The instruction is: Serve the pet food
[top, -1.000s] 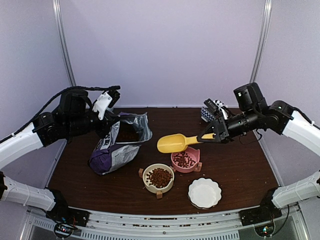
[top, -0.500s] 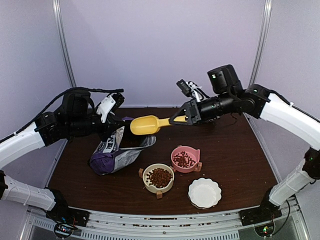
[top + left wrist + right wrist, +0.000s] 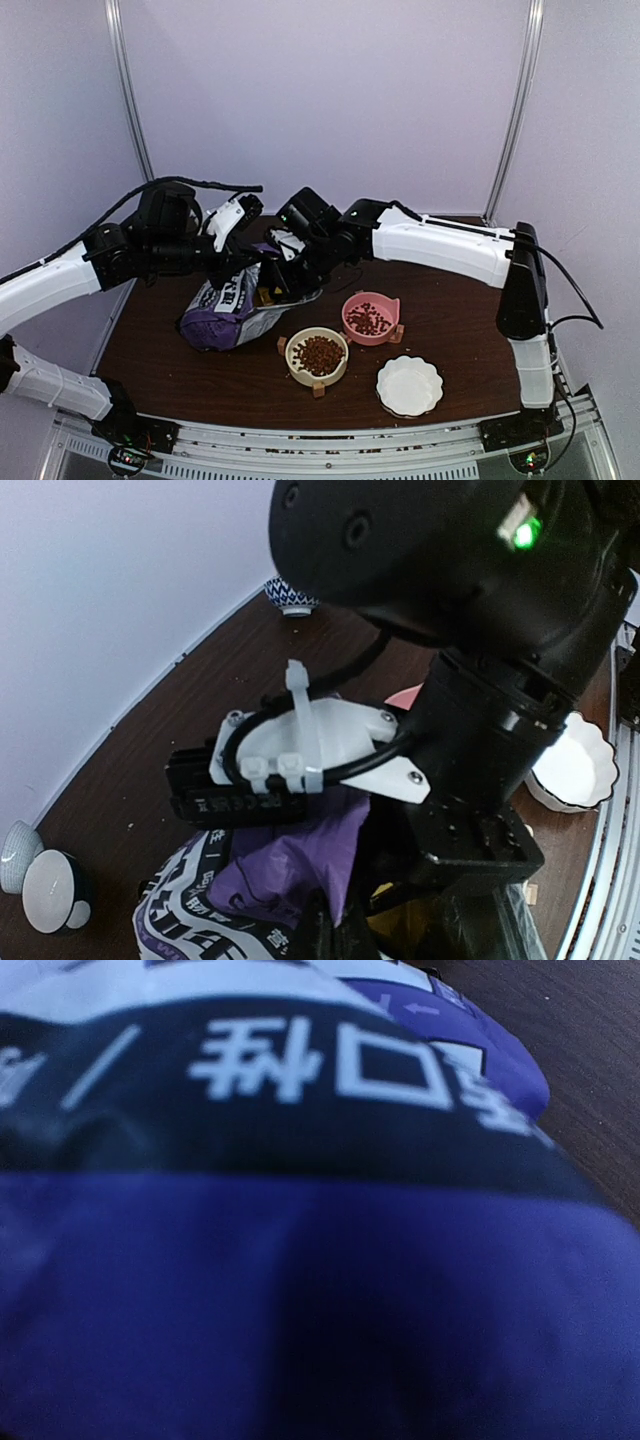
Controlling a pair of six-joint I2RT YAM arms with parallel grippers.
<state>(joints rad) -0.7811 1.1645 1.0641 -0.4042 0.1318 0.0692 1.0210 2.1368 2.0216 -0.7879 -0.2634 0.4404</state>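
Working across the brown surface (image 3: pixel 470 320), we have both arms at the purple bag (image 3: pixel 225 312), which lies on its side left of centre with its mouth toward the middle. Our left hand (image 3: pixel 236 268) is clamped on the bag's upper rim, holding the mouth up. Our right hand (image 3: pixel 285 278) is buried in that mouth. Its wrist view shows only bag film, so we cannot tell how wide its fingers stand, but it holds the yellow scoop by the handle. A sliver of yellow scoop (image 3: pixel 263 296) shows just beside it at the opening.

Nearer the front sit a cream bowl (image 3: pixel 344 362) and a pink bowl (image 3: pixel 388 303), each holding a heap of pet food (image 3: pixel 318 354), and a bare white dish (image 3: pixel 409 386).

We judge this to be the loading step for the last serving. Next we need to draw the scoop out level, clear the bag's rim, carry it over the white dish and tip it there, with the left hand holding the mouth open.
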